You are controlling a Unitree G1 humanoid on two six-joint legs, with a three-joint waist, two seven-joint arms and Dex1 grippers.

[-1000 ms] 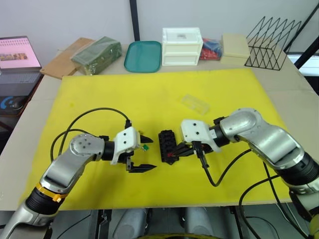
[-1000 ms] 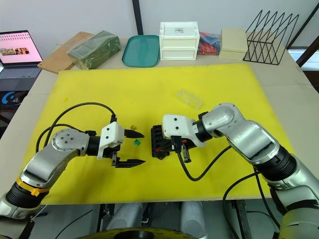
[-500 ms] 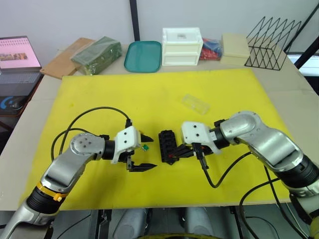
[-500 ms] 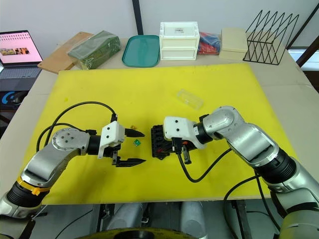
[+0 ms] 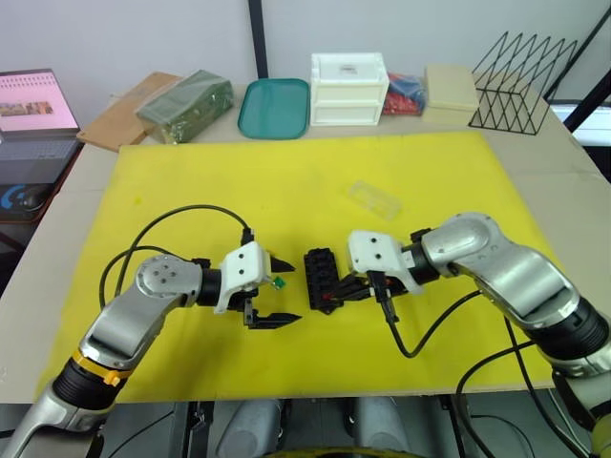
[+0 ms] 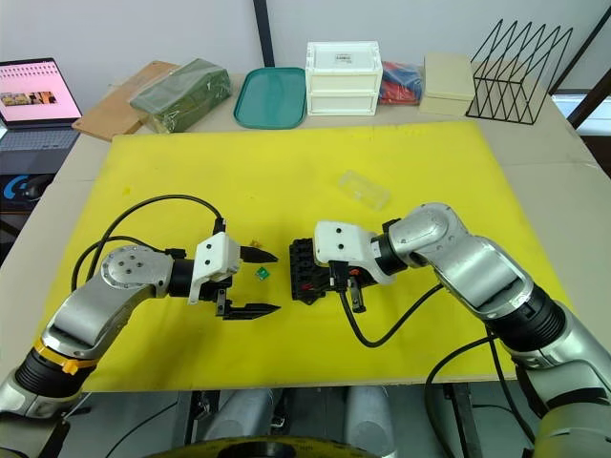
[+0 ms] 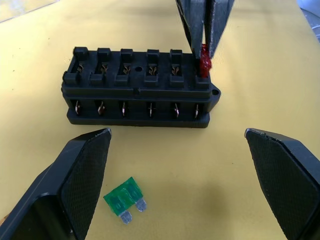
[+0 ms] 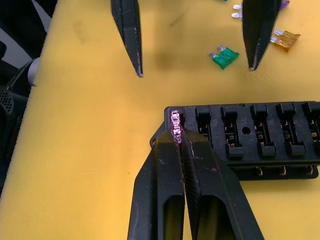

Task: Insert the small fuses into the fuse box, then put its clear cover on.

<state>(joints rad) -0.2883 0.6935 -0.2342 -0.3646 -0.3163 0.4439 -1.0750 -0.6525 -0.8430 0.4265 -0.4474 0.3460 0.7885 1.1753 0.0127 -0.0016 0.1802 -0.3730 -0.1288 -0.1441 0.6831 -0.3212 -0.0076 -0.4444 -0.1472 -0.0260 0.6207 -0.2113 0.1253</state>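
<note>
On the yellow mat (image 5: pixel 191 181) covering the desk, mid-front: the fuse box (image 5: pixel 321 280) lies with its long axis running away from the robot, one row of slots facing up.

Right gripper (image 8: pixel 179 137) reaches in from the right side of the box, fingers pinched tight on a red fuse (image 8: pixel 175 126). Fuse sits right at the corner slot at the near end of the box, blades pointing down into it. How deep it is seated I cannot tell; it looks partly in at most, since the red body stands above the rim in the left wrist view. Other slots visible there look empty.

Left gripper (image 5: pixel 273 292) hovers just left of the box, fingers spread wide, holding nothing. A green fuse (image 7: pixel 124 199) lies flat on the mat between those open fingers and the box, close to both, apart from the box wall. An amber fuse (image 8: pixel 285 39) and a purple fuse (image 8: pixel 283 5) lie a little further off on the same side.

Clear cover (image 6: pixel 363 189) rests on the mat behind the box, toward the right, well apart from both grippers.

Judgement: insertion of the first fuse is in hand; the press goes straight down along the slot. The left arm is nearer the green fuse.
</note>
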